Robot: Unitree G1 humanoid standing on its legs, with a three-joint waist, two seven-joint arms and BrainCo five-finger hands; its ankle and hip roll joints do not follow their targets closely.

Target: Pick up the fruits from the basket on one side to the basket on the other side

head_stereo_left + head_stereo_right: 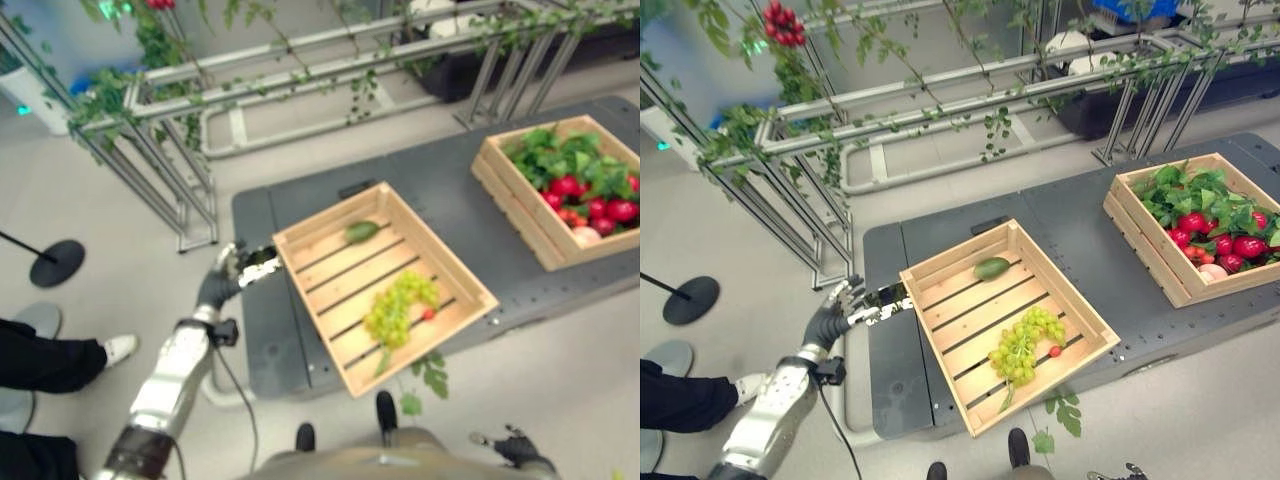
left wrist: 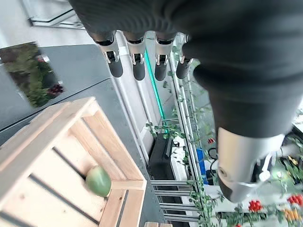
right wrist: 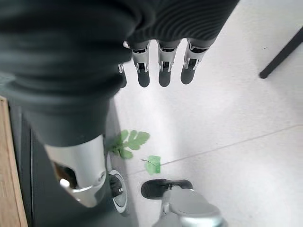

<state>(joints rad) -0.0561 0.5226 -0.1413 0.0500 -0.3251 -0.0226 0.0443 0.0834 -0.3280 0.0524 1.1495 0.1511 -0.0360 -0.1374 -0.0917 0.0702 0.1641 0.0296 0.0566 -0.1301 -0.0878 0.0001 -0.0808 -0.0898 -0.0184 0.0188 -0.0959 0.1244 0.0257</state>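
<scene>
Crates: we see two wooden crates on a dark grey table [image 1: 1080,235]. The near crate [image 1: 940,275] sits skewed toward our left; the far crate [image 1: 1145,245] sits at our right, well apart from it.

Near crate contents: we find a bunch of green grapes [image 1: 1025,345] on the slats, a small red fruit [image 1: 1054,351] touching the bunch, and a green mango [image 1: 991,268] lying alone near the crate's far corner. In the left wrist view we see the same mango [image 2: 98,181] tucked into the corner of the slatted floor.

Far crate contents: we make out red fruits [image 1: 1225,245] heaped under green leaves [image 1: 1185,195], plus one pale pinkish fruit [image 1: 1212,271] by the near wall.

Left hand: our left hand [image 1: 835,312] hangs just beside the near crate's left corner, over the table edge. Its fingers [image 2: 138,61] are stretched out straight and hold nothing.

Right hand: our right hand [image 1: 520,447] shows low at the bottom edge, well apart from both crates. In its own wrist view the fingers [image 3: 164,66] are straight and relaxed over the pale floor [image 3: 227,118], empty.

Surroundings: we see a metal railing [image 1: 940,100] wound with leafy vine beyond the table, a leaf sprig [image 1: 1065,410] on the floor by the near crate, and a person's dark trouser leg and white shoe [image 1: 118,348] at our left.
</scene>
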